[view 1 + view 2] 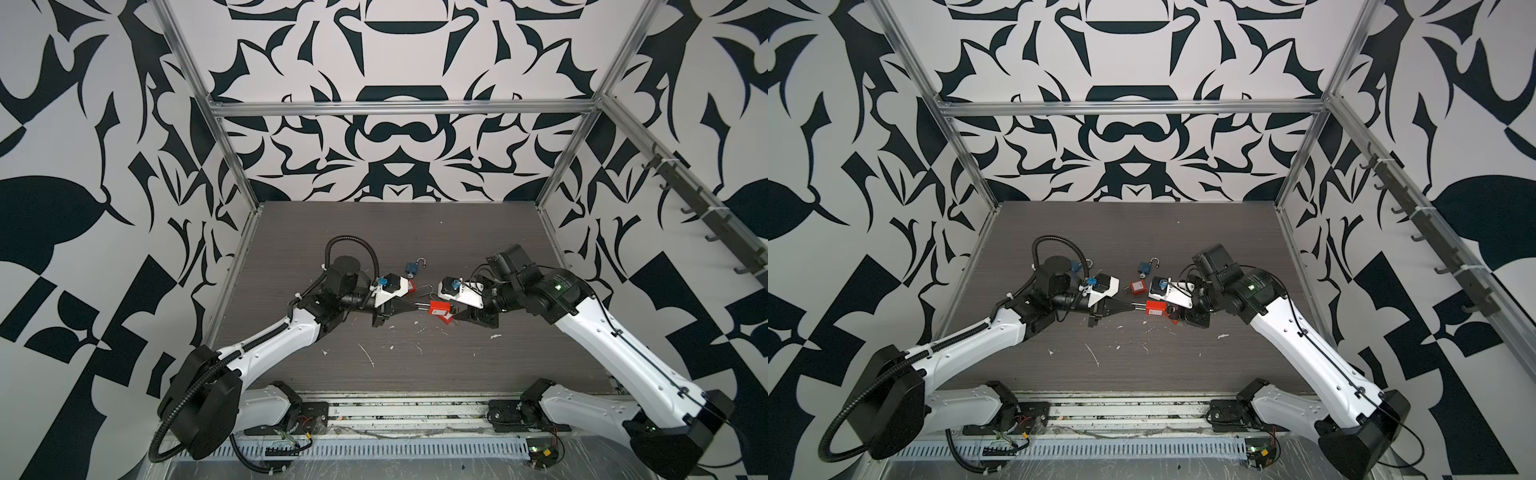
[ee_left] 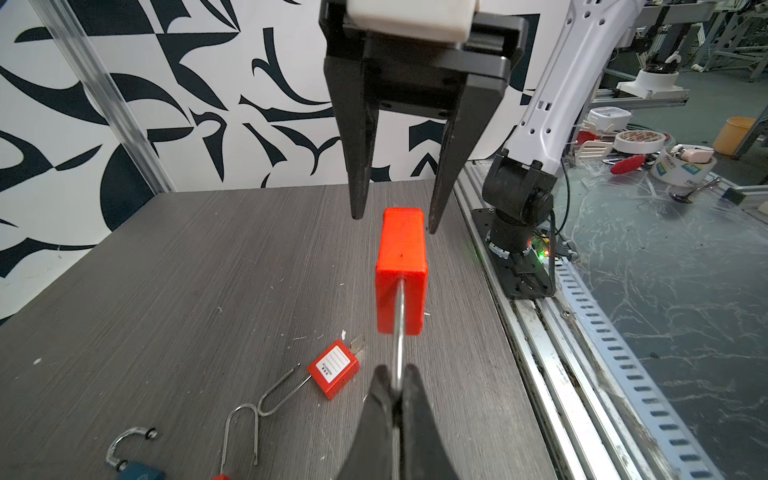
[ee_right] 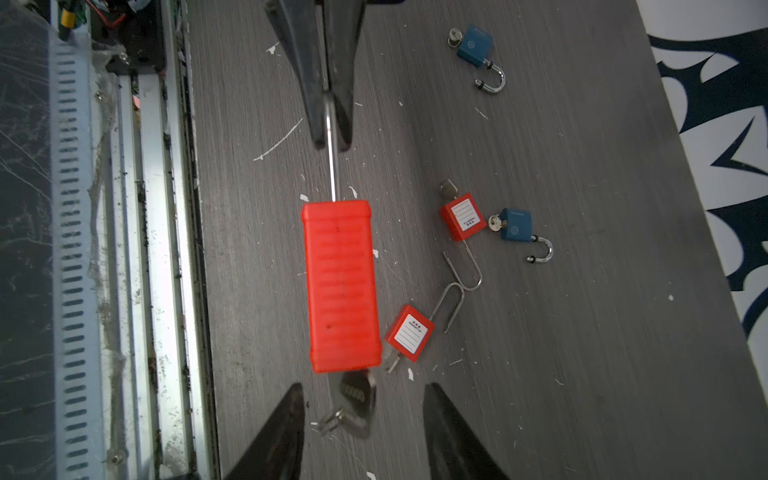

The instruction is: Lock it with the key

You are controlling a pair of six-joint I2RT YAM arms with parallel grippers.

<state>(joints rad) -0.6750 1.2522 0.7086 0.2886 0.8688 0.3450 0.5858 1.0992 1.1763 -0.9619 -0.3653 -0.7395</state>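
Grey wood-grain table (image 1: 374, 232), boxed in by black-and-white patterned walls (image 1: 395, 145). Nearest, along the lower edge of both top views, 2 arm bases (image 1: 274, 399) on a metal rail (image 1: 415, 411).

Farther up, at mid-frame, both grippers almost tip to tip over the table. From the left, left gripper (image 2: 395, 376) pinched tight on the steel shackle (image 2: 400, 328) of the long red lock (image 2: 401, 266), body held out level and seemingly clear of the table, at frame centre in both top views. From the right, right gripper (image 3: 363, 386) at the lock's other end, fingers wide, straddling the key (image 3: 357, 392) apparently seated in the base, touching neither side of it, judging by the right wrist view. Shackle seen edge-on: free leg perhaps home in the body, perhaps not, impossible to tell.

Just beside and beyond the held lock, 2 small red locks (image 3: 463, 216) flat on the table, shackles open, keys in. Farthest back, 2 blue locks (image 3: 515, 224), shackles swung open.

Step in hand, by the look of it: lining up on the key, grasp not yet made. Next move: close squarely on the key's bow, then turn, left grip firm against the twist. Worth checking first for a fully seated shackle.
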